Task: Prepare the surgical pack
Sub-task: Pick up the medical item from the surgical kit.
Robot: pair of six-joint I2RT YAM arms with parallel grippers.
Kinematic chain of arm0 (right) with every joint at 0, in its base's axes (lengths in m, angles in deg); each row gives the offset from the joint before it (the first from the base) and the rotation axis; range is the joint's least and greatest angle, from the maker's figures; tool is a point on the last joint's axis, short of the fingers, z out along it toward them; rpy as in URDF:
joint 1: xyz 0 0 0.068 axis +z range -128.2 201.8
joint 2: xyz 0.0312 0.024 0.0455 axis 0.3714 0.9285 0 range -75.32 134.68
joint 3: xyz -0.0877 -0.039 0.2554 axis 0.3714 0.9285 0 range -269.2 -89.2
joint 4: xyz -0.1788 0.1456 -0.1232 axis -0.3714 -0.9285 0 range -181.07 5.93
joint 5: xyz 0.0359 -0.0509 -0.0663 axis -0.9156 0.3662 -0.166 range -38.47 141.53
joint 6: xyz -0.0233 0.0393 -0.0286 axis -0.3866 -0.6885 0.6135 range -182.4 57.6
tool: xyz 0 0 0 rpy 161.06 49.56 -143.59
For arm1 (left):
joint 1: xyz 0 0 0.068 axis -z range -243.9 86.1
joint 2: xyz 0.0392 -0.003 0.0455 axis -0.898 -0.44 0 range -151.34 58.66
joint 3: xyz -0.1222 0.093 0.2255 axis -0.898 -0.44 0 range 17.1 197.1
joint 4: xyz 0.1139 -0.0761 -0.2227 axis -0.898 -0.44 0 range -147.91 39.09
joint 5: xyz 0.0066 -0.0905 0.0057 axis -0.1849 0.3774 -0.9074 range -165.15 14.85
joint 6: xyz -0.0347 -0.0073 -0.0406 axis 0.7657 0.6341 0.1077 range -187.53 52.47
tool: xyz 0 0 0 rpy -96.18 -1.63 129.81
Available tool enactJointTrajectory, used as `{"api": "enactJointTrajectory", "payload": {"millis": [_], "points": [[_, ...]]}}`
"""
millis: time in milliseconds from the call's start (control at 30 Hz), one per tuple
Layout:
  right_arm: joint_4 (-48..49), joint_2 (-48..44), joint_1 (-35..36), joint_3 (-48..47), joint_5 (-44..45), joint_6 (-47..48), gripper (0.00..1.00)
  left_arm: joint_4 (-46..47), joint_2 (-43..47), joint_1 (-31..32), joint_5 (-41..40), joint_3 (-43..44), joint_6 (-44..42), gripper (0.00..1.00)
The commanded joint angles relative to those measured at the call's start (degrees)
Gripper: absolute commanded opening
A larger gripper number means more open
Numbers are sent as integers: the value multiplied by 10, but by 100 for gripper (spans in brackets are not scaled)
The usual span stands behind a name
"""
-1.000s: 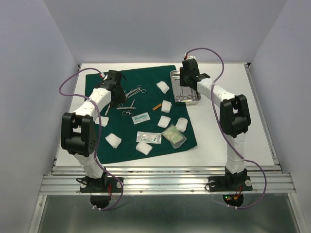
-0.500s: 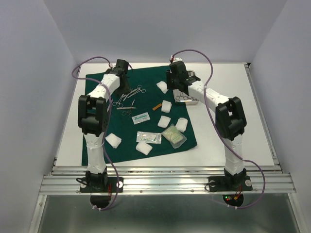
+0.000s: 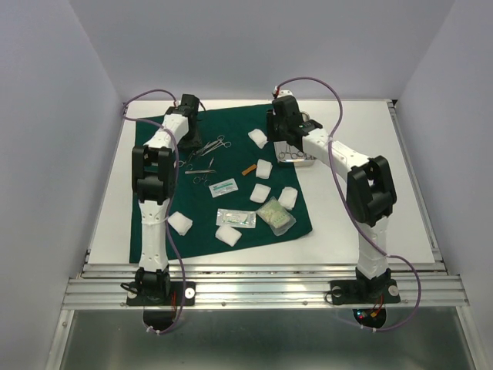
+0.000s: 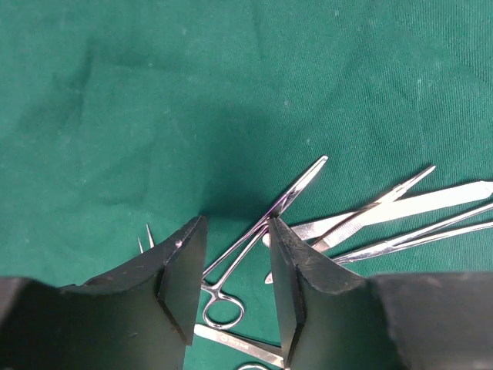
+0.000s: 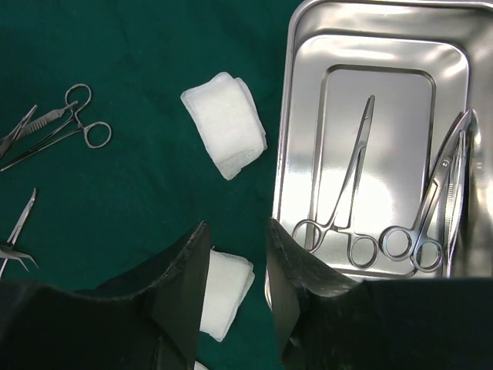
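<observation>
- Left gripper (image 4: 235, 231) — jaws half parted, clamping nothing; it hangs over the green drape (image 4: 154, 92); a forceps (image 4: 296, 189) lies on the cloth in the gap beneath
- Right gripper (image 5: 237, 231) — jaws apart, empty; above the drape's edge, beside the steel tray (image 5: 385, 46) holding ring-handled instruments (image 5: 354, 154); a gauze pad (image 5: 225, 123) lies left of the tray

top: high, whole table (image 3: 362, 193) | wrists: close, facing down; all share drape (image 3: 235, 123)
</observation>
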Motion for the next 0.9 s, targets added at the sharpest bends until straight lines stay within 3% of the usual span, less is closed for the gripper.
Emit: {"api": "enactJointTrajectory", "payload": {"millis": [0,367,667,867], "points": [[2,-26,-2,-14,-3,-4,41,-20,-2,-4,25,26,-24,48],[3,-39,-2,6,-6,-16,41,15,34,-4,25,-3,-26,45],[4,-46,-2,18,-9,-18,41,-6,-26,-4,12,46,-23,46],[4,-46,-2,24,-6,-18,41,-20,-49,-7,-1,63,-9,36]]}}
